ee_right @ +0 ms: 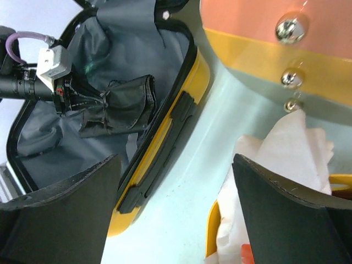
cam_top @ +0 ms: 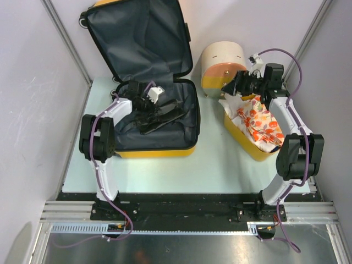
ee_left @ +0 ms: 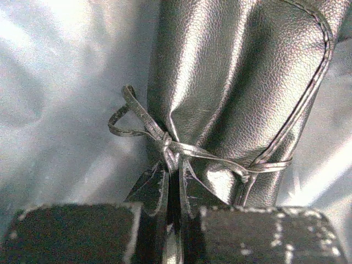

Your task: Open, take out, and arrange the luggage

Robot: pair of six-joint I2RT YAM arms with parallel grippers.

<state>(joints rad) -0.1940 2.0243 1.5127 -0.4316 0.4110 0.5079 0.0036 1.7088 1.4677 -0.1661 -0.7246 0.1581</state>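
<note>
The luggage (cam_top: 159, 150) lies open at the far left of the table (cam_top: 165, 173), left hand (ee_left: 173, 184) pinched onto the tied black pouch (ee_left: 236, 99) inside, right hand (ee_right: 176, 165) spread empty over the yellow basket (cam_top: 241, 140), so unpacking seems only partly done.

A cream-and-pink drum-shaped box (cam_top: 223, 65) is sitting at the far right of the pale green table (cam_top: 181, 176), with a yellow band and shiny round studs (ee_right: 290, 28) showing on its side. Just in front of it, a yellow basket (cam_top: 242, 136) is standing at an angle. It is holding a crumpled cloth with an orange flower print (cam_top: 263, 125). A white cloth (cam_top: 234, 104) is bunching up at the basket's far end, next to the box. On the left, a black roll (cam_top: 159, 115) of grained, leather-like material is lying inside the luggage (cam_top: 184, 129). A thin cord (ee_left: 165, 140) is running around the roll, knotted, with one loop sticking out.
</note>
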